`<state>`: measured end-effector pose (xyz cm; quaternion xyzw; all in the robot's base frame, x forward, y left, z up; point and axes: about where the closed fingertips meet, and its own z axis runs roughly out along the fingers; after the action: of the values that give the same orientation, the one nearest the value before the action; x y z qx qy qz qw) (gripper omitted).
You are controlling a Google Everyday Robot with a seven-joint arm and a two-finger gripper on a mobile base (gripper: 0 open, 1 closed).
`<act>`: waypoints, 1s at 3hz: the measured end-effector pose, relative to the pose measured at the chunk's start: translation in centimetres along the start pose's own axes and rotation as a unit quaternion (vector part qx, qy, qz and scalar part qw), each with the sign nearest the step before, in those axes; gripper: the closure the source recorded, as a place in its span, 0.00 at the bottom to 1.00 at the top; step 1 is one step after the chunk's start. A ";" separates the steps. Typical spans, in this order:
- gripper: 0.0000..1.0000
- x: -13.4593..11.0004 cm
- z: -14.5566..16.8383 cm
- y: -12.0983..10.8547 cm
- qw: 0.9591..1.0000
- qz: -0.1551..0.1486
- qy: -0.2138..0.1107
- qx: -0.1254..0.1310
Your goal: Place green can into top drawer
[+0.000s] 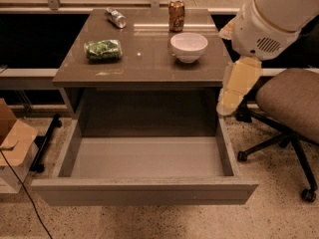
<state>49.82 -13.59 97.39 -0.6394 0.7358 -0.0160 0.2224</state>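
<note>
The green can (102,50) lies on its side on the left part of the tabletop (144,66). The top drawer (144,158) is pulled wide open below the tabletop, and its grey interior holds nothing. My arm (269,24) comes in from the upper right. My gripper (228,102) hangs down at the end of the arm's cream part, just outside the table's right edge, above the drawer's right wall. It is far to the right of the green can and holds nothing that I can see.
A brown-orange can (176,15) stands upright at the back of the tabletop. A silver-grey can (115,18) lies at the back left. A white bowl (189,46) sits right of centre. An office chair (289,103) stands at the right and a cardboard box (12,138) at the left.
</note>
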 end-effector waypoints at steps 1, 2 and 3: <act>0.00 -0.8 1.1 -1.1 1.000 0.000 -0.010 -0.005; 0.00 -1.5 2.9 -3.2 1.000 -0.012 -0.003 -0.013; 0.00 -1.8 4.1 -4.4 1.000 -0.020 0.002 -0.021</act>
<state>55.54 -11.66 95.63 -0.6584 0.7236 -0.0068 0.2072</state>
